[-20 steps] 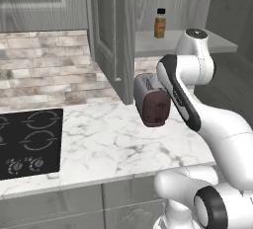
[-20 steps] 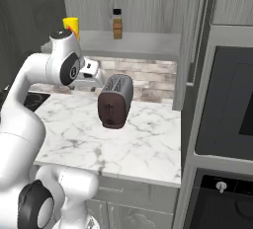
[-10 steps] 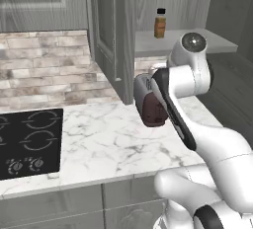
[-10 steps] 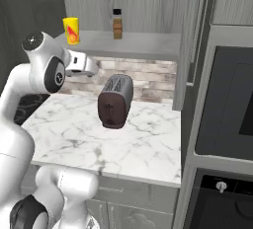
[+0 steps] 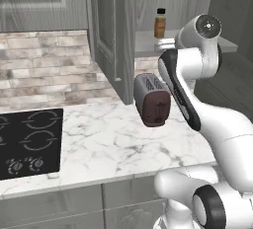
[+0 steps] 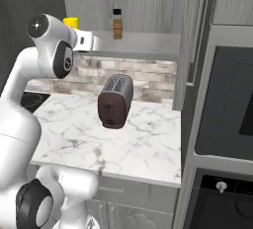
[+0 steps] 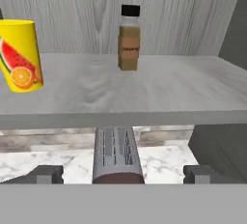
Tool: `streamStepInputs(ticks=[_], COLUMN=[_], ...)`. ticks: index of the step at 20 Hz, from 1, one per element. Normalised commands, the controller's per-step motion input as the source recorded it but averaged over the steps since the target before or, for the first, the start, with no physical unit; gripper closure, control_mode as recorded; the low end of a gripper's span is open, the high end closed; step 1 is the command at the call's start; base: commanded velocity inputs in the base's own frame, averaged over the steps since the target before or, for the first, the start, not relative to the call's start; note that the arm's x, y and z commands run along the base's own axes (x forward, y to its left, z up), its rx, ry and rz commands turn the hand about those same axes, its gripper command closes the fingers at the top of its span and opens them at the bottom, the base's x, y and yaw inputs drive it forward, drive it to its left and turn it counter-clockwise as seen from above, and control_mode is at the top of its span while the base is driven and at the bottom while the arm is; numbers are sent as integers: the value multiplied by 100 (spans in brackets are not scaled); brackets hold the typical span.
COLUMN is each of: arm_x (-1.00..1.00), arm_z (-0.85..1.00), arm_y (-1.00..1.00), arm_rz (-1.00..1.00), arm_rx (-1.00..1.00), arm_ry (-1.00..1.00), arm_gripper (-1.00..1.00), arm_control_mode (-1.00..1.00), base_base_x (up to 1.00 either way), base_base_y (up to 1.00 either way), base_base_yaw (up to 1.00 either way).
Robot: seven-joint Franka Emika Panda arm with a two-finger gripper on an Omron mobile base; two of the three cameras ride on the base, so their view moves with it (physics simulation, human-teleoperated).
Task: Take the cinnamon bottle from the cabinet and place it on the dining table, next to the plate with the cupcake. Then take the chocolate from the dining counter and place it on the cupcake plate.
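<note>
The cinnamon bottle (image 7: 129,38), amber-brown with a black cap, stands upright toward the back of the open cabinet's shelf (image 7: 144,97); it also shows as the bottle (image 5: 159,24) and the bottle (image 6: 117,24) in the base views. The grey cabinet door (image 5: 111,30) hangs open with its bar handle facing out. My gripper (image 7: 124,175) is open, its dark fingertips (image 7: 46,174) wide apart, held just in front of the shelf edge and level with it, well short of the bottle. From the right base camera the gripper (image 6: 95,42) points at the shelf's front.
A yellow fruit-print can (image 7: 19,56) stands on the shelf left of the bottle. A dark brown toaster (image 5: 152,99) sits on the marble worktop (image 5: 99,144) under the shelf. A black hob (image 5: 27,141) lies at the left, an oven (image 6: 232,104) at the right.
The arm has risen and swung its hand from beside the toaster up to the height of the cabinet shelf. The bottle and the can have not moved.
</note>
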Motion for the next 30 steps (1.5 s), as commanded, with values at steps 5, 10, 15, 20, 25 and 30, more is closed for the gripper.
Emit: streamStepInputs(ticks=[5,10,15,20,25,30], arm_x=[66,82,67,64,45,33], arm_z=[53,4,-6,0,-8,-14], arm_y=[-10,-9,-18,0,0,0], arm_rz=[1,0,0,0,0,0], arm_rx=[10,6,0,0,0,0], arm_ry=[-8,-5,-3,0,0,0], arm_gripper=[-100,-100,-100,-100,-100,-100], arm_control_mode=[-100,-100,-100,-100,-100,-100], base_base_x=[0,0,0,0,0,0], base_base_y=[0,0,0,0,0,0], base_base_yaw=[0,0,0,0,0,0])
